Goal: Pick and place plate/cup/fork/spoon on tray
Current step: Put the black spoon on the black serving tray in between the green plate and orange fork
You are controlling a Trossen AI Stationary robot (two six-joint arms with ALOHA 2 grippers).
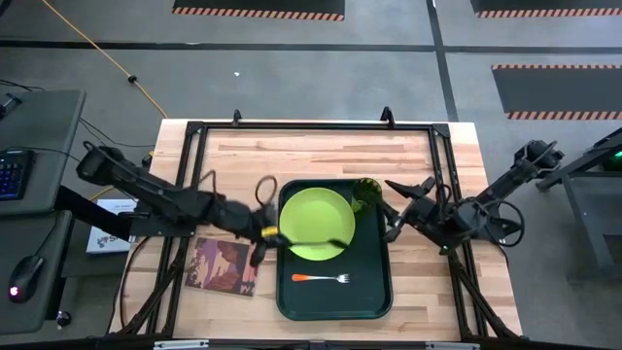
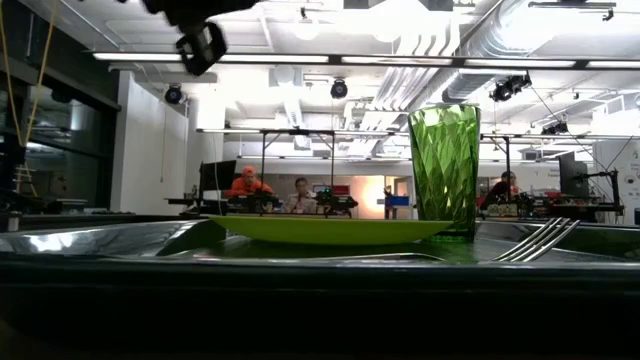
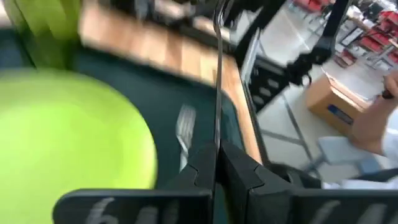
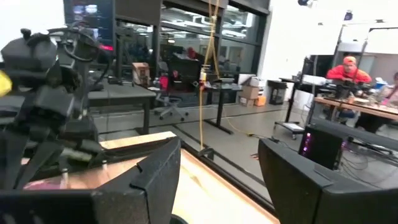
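Observation:
The dark green tray (image 1: 335, 292) lies mid-table. On it rest the lime-green plate (image 1: 313, 220), the fork (image 1: 321, 279) near its front, and the green cup (image 1: 366, 192), upright at its far right corner. My left gripper (image 1: 269, 234) is at the tray's left edge, shut on the slim dark spoon (image 1: 316, 242), which reaches out over the plate's near part. In the low view, my left gripper (image 2: 200, 45) is high above the plate (image 2: 330, 230). My right gripper (image 1: 394, 212) is open and empty, just right of the cup. My left gripper pinches one end of the spoon (image 3: 217, 140) between its two shut fingers; which end it is I cannot tell. The fingers come from the table's left and lie along the spoon. The spoon sticks out ahead of them, edge-on, above the plate and tray.
A reddish-brown patterned mat (image 1: 222, 264) lies left of the tray. A dark frame (image 1: 194, 131) runs around the table's edges. Bare wood lies far of the tray. People sit at desks in the room beyond (image 2: 300, 190).

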